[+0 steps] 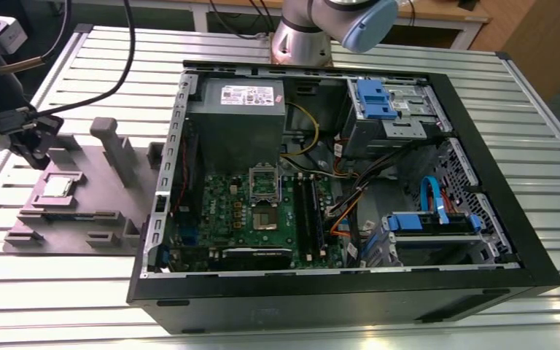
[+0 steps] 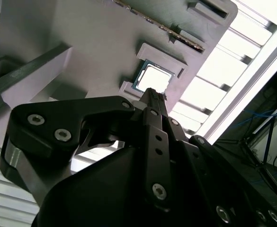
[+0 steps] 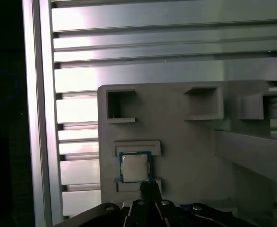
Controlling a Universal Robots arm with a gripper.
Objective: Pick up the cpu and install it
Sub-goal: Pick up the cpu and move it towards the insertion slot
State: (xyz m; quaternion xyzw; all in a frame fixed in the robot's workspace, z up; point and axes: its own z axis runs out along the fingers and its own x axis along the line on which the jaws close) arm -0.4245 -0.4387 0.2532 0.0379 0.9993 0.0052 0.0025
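Two raised ledges (image 3: 137, 145) flank the cpu (image 3: 135, 167) on its fixture (image 3: 185, 142).

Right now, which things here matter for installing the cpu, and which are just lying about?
Job: cpu, gripper near it, grey holder, motherboard socket.
Lying about: power supply box, blue drive bracket, blue cable.

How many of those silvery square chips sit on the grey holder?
1: the cpu lies in a recess of the grey holder, just ahead of the gripper. None looks hidden.
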